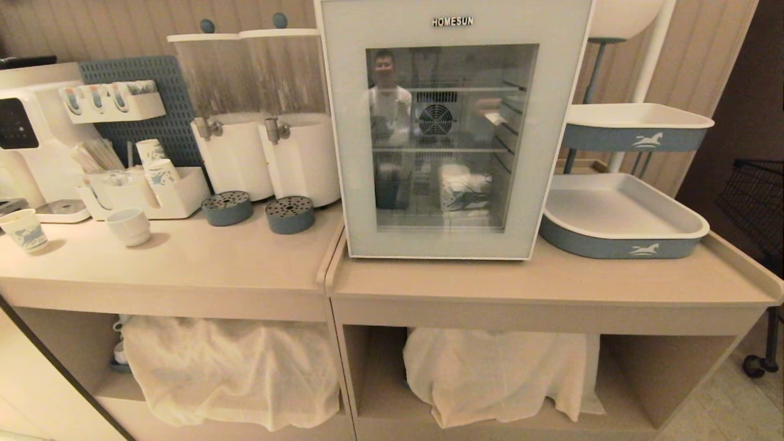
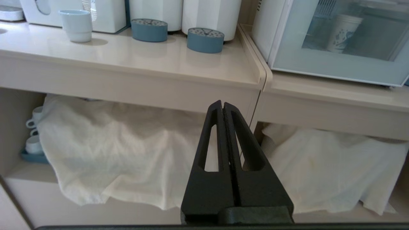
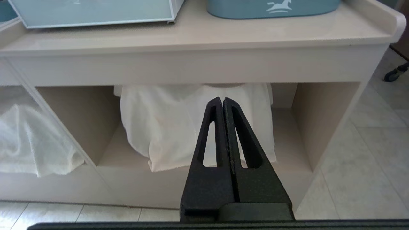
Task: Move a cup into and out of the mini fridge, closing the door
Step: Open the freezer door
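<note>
The white mini fridge (image 1: 453,24) stands on the right counter with its glass door (image 1: 355,153) closed. Behind the glass, the white cup (image 1: 456,187) with blue print sits on the bottom shelf; the left wrist view also catches the cup (image 2: 343,33) through the door (image 2: 319,65). Neither arm appears in the head view. My left gripper (image 2: 222,103) is shut and empty, held low in front of the seam between the two counters. My right gripper (image 3: 222,99) is shut and empty too, facing the open shelf under the fridge counter.
Left counter: two drink dispensers (image 1: 263,147), blue drip cups (image 1: 289,214), a white mug (image 1: 130,225), a short printed paper cup (image 1: 24,229), a cup organiser (image 1: 147,196). Two blue-and-white trays (image 1: 618,214) sit right of the fridge. White cloths (image 1: 233,367) hang in the lower shelves. A person's reflection shows in the glass.
</note>
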Robot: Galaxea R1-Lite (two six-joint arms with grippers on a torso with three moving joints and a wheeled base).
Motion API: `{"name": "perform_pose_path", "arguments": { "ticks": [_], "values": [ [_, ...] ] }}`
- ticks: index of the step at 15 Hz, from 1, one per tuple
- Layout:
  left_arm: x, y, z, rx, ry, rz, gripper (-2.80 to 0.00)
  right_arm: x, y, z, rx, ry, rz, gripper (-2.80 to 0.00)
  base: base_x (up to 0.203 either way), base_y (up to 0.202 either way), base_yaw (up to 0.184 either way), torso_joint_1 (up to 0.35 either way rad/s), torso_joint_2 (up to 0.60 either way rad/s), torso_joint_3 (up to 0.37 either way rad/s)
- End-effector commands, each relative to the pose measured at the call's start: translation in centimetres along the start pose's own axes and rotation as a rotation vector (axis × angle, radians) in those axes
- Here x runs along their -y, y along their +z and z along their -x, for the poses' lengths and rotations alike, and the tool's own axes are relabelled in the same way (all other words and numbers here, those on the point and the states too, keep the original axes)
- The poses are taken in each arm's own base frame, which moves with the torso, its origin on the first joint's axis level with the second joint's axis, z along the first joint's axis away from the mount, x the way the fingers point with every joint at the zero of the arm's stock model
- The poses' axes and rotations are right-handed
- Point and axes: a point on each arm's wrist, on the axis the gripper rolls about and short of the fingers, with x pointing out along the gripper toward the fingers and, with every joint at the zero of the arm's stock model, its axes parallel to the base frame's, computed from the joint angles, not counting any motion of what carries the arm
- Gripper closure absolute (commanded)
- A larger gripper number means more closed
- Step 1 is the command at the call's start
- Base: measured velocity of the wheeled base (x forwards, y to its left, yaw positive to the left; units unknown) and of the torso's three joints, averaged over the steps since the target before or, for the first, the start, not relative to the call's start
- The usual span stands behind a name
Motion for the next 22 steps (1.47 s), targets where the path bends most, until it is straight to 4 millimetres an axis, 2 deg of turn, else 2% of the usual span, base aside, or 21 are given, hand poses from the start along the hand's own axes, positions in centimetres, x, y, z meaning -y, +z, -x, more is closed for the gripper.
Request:
{"name": "perform_pose_path", "arguments": {
  "ticks": [1,7,22],
  "values": [
    [-0.16,-1.13,-0.16,-0.035,0.005,0.001,0.00,0.00,0.00,-0.01,-0.002,0.000,0.000,0.00,0.087,0.000,-0.003,0.001,0.00,0.007],
    [-0.16,-1.13,-0.16,-0.035,0.005,0.008,0.00,0.00,0.00,-0.01,-0.002,0.000,0.000,0.00,0.165,0.000,0.002,0.001,0.00,0.002],
    [-0.16,-1.13,-0.16,-0.035,0.005,0.010,0.00,0.00,0.00,-0.01,-0.002,0.000,-0.003,0.00,0.000,0.000,0.000,0.000,0.00,0.000]
  ]
}}
